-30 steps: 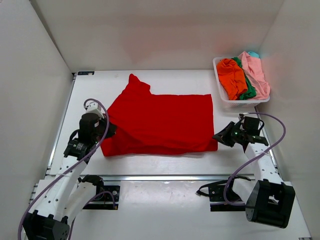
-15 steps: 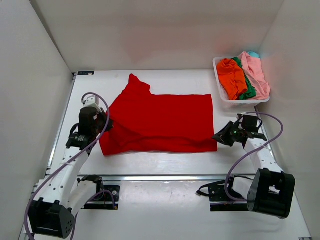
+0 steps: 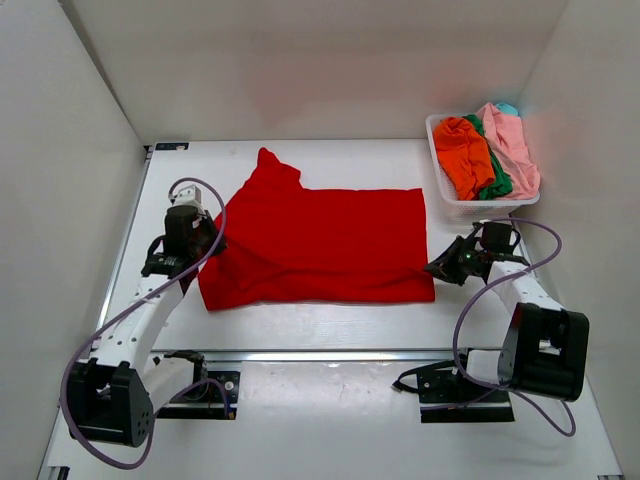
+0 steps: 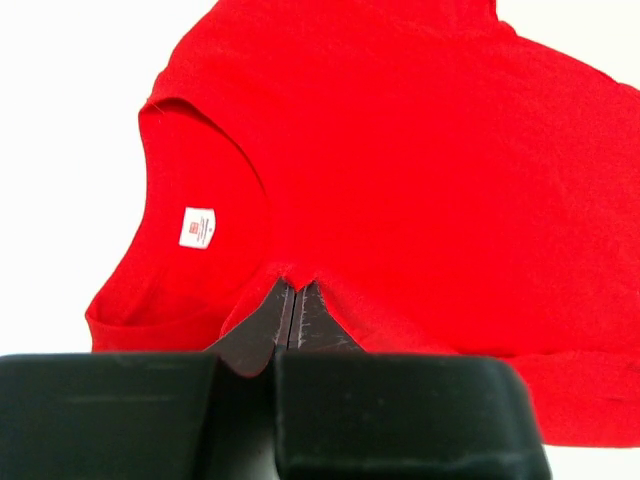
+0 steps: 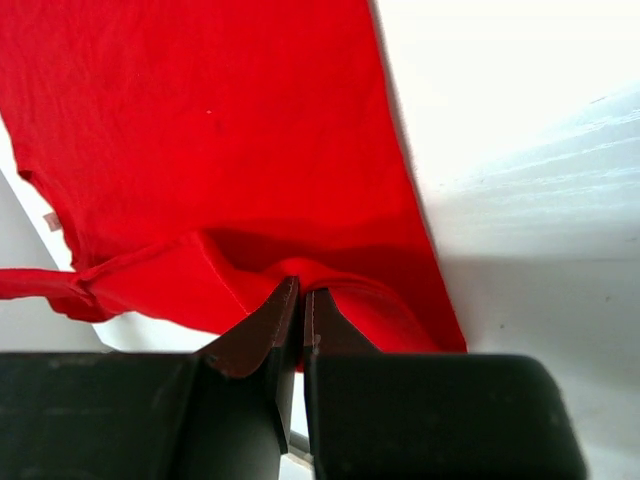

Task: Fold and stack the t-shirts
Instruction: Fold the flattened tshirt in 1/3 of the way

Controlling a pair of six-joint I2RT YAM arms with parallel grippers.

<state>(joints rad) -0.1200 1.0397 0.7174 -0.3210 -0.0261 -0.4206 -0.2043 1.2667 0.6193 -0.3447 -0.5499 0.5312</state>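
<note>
A bright red t-shirt (image 3: 320, 245) lies spread across the middle of the white table, one sleeve pointing to the far left. My left gripper (image 3: 212, 246) is shut on its left edge near the collar, pinching a fold of cloth (image 4: 292, 283); a white label (image 4: 200, 226) shows inside the neck. My right gripper (image 3: 437, 267) is shut on the shirt's right edge, a fold of red cloth (image 5: 300, 268) between the pads. Orange (image 3: 463, 150), green (image 3: 497, 180), pale pink (image 3: 510, 140) and teal (image 3: 507, 108) t-shirts lie heaped in the basket.
A white plastic basket (image 3: 452, 205) stands at the back right, just beyond my right gripper. White walls close in the left, back and right sides. A metal rail (image 3: 320, 355) runs along the table's near edge.
The left gripper has moved a little away from the near edge, while the right gripper has hardly moved and the red cloth still lies about where it did.
</note>
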